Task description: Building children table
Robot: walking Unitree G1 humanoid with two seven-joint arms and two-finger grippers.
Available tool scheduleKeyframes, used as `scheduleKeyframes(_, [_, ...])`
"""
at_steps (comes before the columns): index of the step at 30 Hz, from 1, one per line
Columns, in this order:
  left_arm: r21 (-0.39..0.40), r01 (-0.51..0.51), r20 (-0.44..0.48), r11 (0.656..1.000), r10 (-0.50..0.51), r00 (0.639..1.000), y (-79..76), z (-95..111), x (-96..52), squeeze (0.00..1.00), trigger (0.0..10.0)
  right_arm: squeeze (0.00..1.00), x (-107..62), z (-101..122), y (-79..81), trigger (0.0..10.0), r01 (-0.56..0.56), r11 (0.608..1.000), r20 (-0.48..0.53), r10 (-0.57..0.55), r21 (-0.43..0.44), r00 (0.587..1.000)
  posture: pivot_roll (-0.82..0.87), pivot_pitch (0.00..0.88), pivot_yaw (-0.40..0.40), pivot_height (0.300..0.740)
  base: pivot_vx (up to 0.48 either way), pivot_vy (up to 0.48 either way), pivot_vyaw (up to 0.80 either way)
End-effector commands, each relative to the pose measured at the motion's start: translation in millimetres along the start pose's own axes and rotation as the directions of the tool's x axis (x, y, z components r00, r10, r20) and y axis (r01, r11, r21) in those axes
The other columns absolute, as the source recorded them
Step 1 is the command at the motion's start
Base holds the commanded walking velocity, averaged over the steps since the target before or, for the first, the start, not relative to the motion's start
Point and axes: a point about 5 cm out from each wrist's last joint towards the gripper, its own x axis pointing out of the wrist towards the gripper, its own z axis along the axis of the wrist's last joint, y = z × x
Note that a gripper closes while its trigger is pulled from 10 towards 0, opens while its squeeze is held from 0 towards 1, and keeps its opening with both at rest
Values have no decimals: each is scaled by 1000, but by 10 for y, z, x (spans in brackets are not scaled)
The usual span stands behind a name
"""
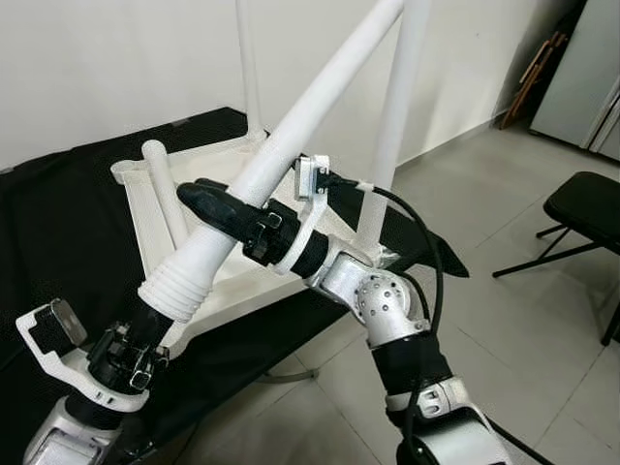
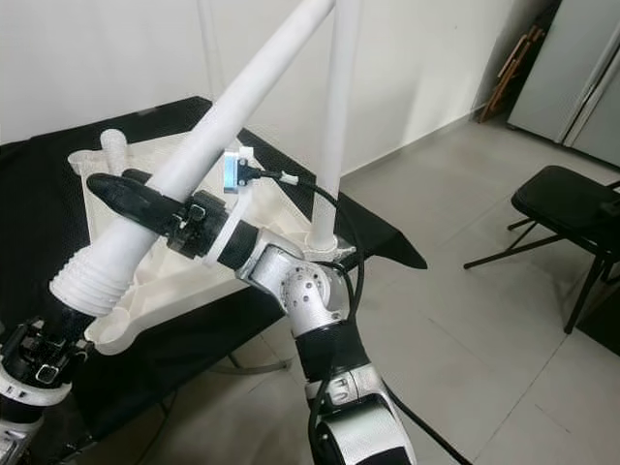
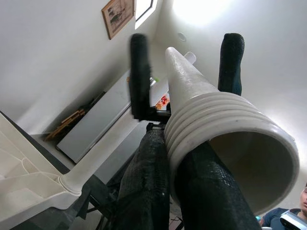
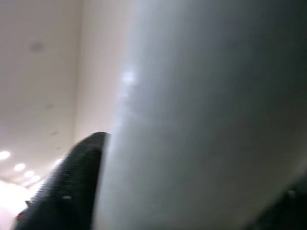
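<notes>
A long white table leg (image 1: 291, 136) slants up across the view, held at both ends of its lower half. My left gripper (image 1: 145, 325) is shut on its ribbed threaded end (image 1: 184, 281), and one finger (image 3: 211, 191) is inside the open mouth. Higher up, my right gripper (image 1: 218, 208) is shut around the shaft, with a finger (image 4: 72, 182) pressed beside it. Behind lies the upside-down white tabletop (image 1: 136, 174) on a black-covered surface (image 1: 58, 223). Two legs (image 1: 402, 97) (image 1: 247, 68) stand upright on it. Another leg (image 1: 165, 189) rests on its underside.
A black folding chair (image 1: 586, 208) stands on the tiled floor at the right. A grey cabinet (image 1: 581, 68) and a folded wooden frame (image 1: 528, 77) are by the far wall. Part of a person (image 3: 288, 218) shows in the left wrist view.
</notes>
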Motion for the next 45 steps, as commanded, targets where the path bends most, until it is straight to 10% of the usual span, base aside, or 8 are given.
scheduleKeyframes(1, [-4, 98, -40, 995, -98, 994, -114, -32, 68, 0, 10000, 0, 31, -13, -11, 0, 3, 1000, -22, -3, 9, 1000, 61, 96, -18, 740, 0, 0, 0])
scheduleKeyframes(11, [60, -95, 22, 994, 94, 995, 143, 35, 82, 0, 10000, 0, 37, 37, -2, 0, -34, 999, -18, 34, 15, 999, 51, 98, -13, 740, 0, 0, 0])
scheduleKeyframes(14, [46, -201, 89, 979, 196, 977, 280, 100, 68, 1000, 10000, 0, 35, 53, -2, 0, -30, 1000, -12, 30, 5, 999, 49, 98, -11, 740, 0, 0, 0])
scheduleKeyframes(38, [51, -857, 307, 513, 809, 502, 1070, 265, -734, 965, 10000, 0, 263, 867, -95, 0, 274, 878, 224, -198, -391, 954, 43, 90, -12, 740, 0, 0, 0])
scheduleKeyframes(39, [74, -870, 328, 488, 812, 483, 1075, 310, -743, 204, 10000, 0, 256, 876, -105, 0, 291, 863, 231, -210, -412, 950, 40, 90, -11, 740, 0, 0, 0])
scheduleKeyframes(41, [111, -886, 356, 451, 814, 459, 1074, 364, -747, 0, 10000, 0, 243, 867, -114, 0, 302, 850, 229, -221, -431, 948, 38, 91, -11, 740, 0, 0, 0])
scheduleKeyframes(43, [170, -903, 406, 394, 807, 428, 1066, 473, -715, 0, 10000, 0, 211, 806, -134, 10000, 310, 825, 208, -237, -472, 949, 39, 92, -10, 740, 0, 0, 0])
scheduleKeyframes(45, [204, -910, 434, 362, 800, 415, 1056, 533, -689, 0, 10000, 0, 185, 755, -151, 10000, 319, 800, 191, -256, -509, 948, 37, 94, -9, 740, 0, 0, 0])
